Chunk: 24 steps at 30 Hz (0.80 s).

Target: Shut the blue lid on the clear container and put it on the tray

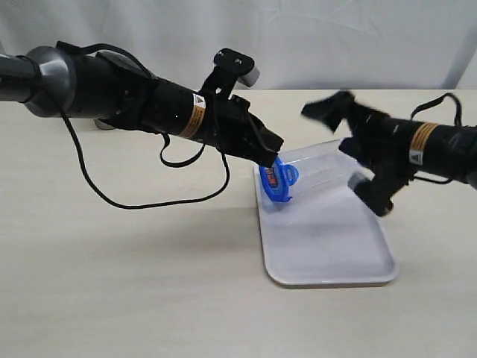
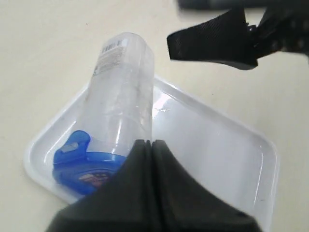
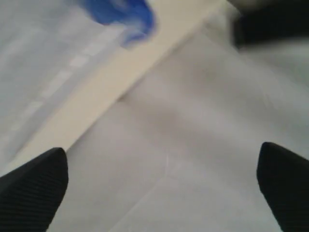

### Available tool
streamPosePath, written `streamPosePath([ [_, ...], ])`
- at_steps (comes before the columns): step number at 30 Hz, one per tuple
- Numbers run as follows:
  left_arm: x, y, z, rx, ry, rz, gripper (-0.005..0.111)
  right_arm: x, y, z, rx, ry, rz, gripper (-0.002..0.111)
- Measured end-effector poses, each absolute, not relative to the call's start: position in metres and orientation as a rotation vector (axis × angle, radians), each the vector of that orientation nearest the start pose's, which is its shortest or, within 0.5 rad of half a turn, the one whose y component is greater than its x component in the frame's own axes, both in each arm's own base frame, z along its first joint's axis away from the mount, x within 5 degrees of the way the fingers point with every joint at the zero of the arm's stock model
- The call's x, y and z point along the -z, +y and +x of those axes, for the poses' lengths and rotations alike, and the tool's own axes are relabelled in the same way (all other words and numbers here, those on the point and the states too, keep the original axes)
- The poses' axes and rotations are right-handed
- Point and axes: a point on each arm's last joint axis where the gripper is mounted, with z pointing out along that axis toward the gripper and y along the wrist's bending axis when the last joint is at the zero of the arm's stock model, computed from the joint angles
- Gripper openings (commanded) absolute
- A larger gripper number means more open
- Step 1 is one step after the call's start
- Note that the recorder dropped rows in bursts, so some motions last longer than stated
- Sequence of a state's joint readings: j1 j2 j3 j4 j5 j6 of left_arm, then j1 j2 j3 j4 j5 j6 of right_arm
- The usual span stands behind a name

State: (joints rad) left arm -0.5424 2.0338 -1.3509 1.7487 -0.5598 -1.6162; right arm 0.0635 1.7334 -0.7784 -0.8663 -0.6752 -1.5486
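Note:
The clear container lies on its side. Its mouth end rests inside the white tray, and its base end reaches over the tray's rim. The blue lid sits on the mouth, with one flap sticking out. My left gripper is shut and empty, its tips just above the lid end. My right gripper stands wide open by the base end, with only white surface showing between its fingers. The right wrist view is blurred, and in it the lid shows far off.
The tray sits on a pale wooden table. A black cable hangs from the left arm and loops onto the table. One finger of the right gripper shows in the left wrist view, beyond the tray.

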Motion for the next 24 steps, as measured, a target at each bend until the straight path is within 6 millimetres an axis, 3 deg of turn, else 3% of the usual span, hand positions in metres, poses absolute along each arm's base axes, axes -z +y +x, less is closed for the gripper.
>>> streamPosePath([
  [2, -0.188, -0.265, 0.354, 0.819, 2.02, 1.05, 0.0, -0.203, 0.059, 0.338, 0.874, 0.72, -1.701, 0.11],
  [5, -0.188, -0.262, 0.356, 0.816, 2.022, 1.043, 0.0, -0.21, 0.053, 0.34, 0.738, 0.9, -1.486, 0.11],
  [17, -0.189, -0.261, 0.356, 0.809, 2.011, 1.055, 0.0, -0.212, 0.052, 0.341, 0.401, 1.194, -1.174, 0.11],
  [21, -0.198, -0.261, 0.354, 0.82, 1.986, 1.063, 0.0, -0.212, 0.052, 0.341, 0.259, 1.293, -1.048, 0.11],
  [24, -0.209, -0.26, 0.35, 0.85, 1.956, 1.077, 0.0, -0.216, 0.054, 0.34, 0.059, 1.36, -0.868, 0.11],
])
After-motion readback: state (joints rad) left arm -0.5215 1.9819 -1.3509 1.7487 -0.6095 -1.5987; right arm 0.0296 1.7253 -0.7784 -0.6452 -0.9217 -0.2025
